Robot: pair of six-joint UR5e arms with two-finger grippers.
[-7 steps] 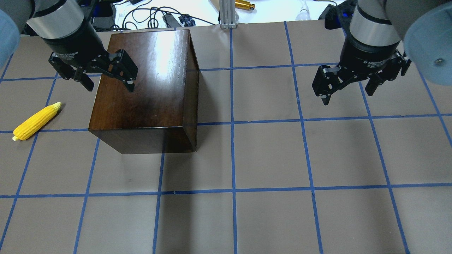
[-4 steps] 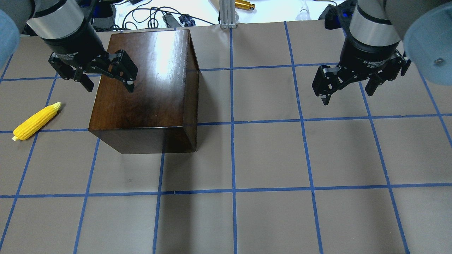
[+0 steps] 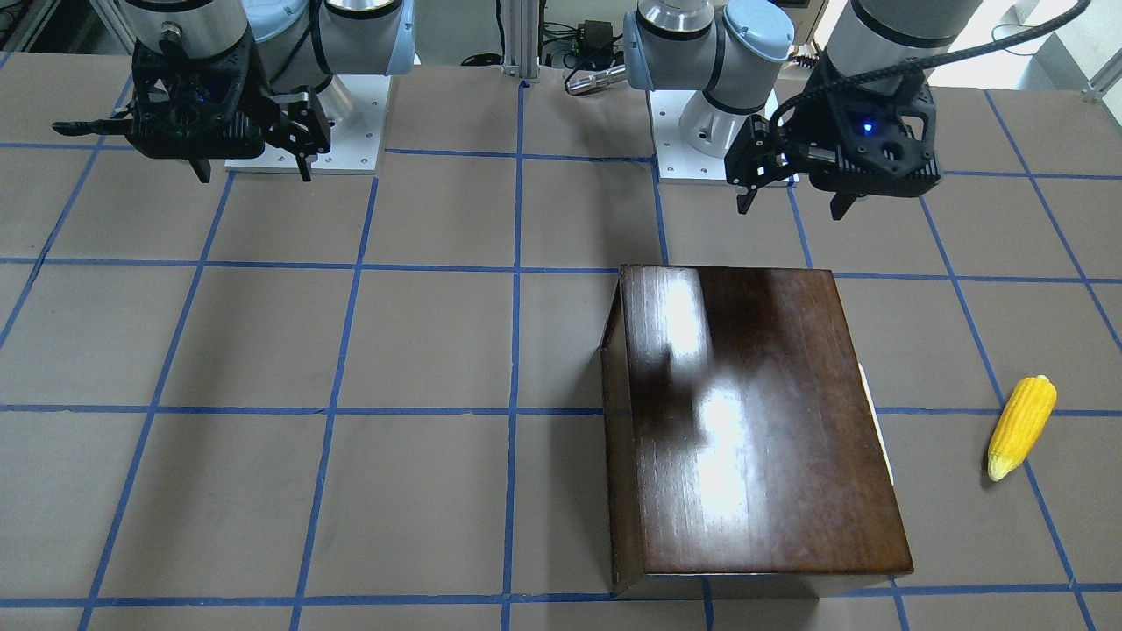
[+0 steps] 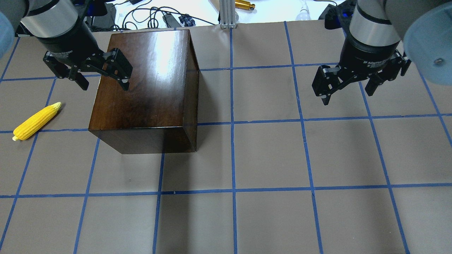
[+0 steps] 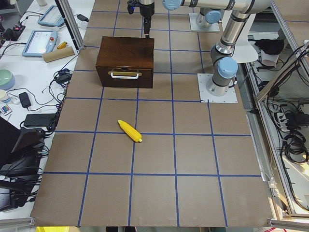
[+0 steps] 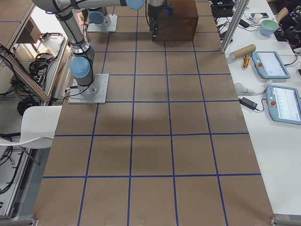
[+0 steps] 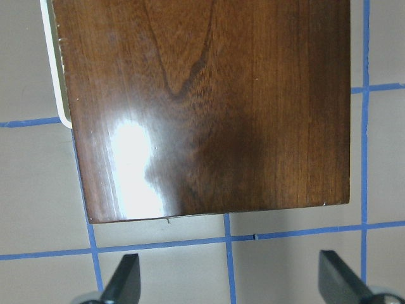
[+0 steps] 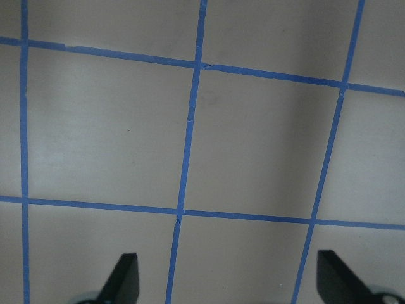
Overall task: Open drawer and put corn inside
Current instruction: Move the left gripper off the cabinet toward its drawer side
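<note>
The glossy dark-brown box stands at the back left of the table. Its drawer is shut and faces the robot's left, with a pale bar handle that also shows in the front-facing view. The yellow corn lies on the table left of the box, apart from it; it also shows in the front-facing view. My left gripper is open and empty, high over the box's near-left edge. My right gripper is open and empty, over bare table at the right.
The table is brown paper with a blue tape grid. Cables and small items lie beyond the far edge. An aluminium post stands at the back middle. Both arm bases are on the robot's side.
My left gripper has moved a little to the left and toward the far edge, still open. The right gripper, box and corn have not moved.
</note>
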